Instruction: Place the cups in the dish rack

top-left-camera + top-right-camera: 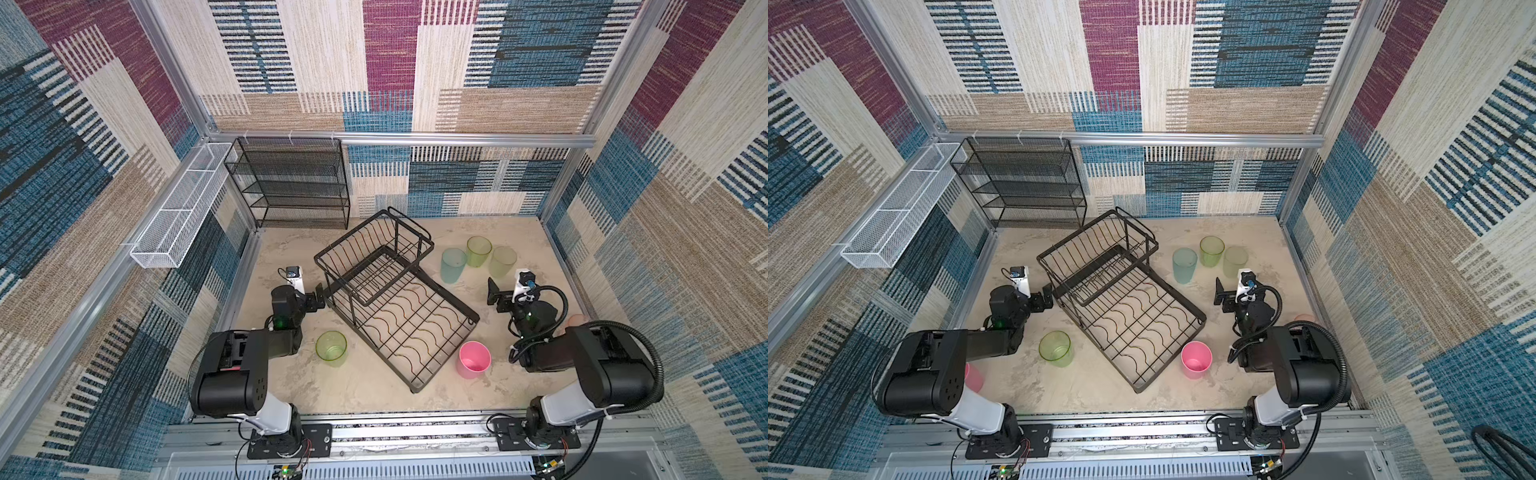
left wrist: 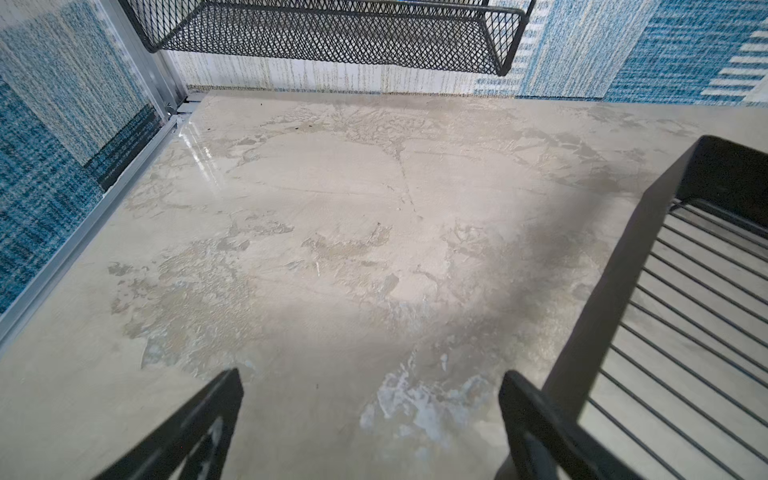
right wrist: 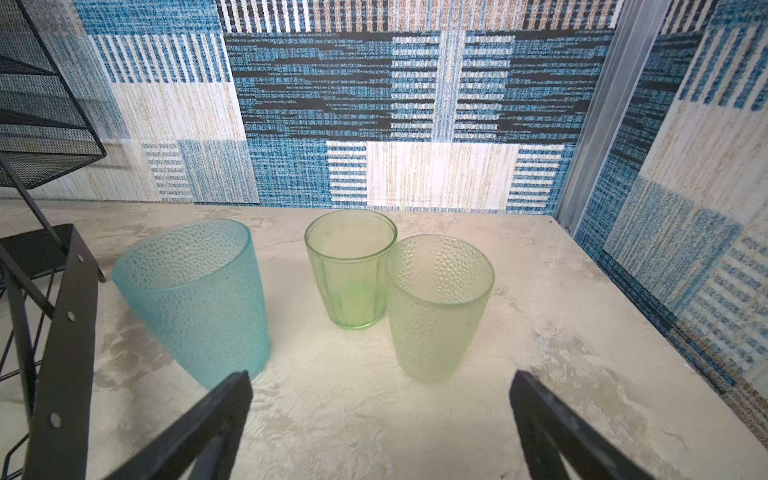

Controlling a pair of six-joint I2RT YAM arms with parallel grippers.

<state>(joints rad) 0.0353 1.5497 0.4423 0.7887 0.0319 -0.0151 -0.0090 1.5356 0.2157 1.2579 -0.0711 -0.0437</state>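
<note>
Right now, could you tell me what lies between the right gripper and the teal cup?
Bare tabletop only, between right gripper and teal cup, shown in both top views.

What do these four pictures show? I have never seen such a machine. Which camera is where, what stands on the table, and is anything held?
Two robot arms share one table. Two pictures look down from overhead; the other two come from a camera on each wrist. A black wire dish rack stands in the middle, with no cup in it. A teal cup and two green cups stand before the right fingers; another green cup and a pink cup stand nearer the arms' bases. The left fingers and right fingers are open, holding nothing.
</note>
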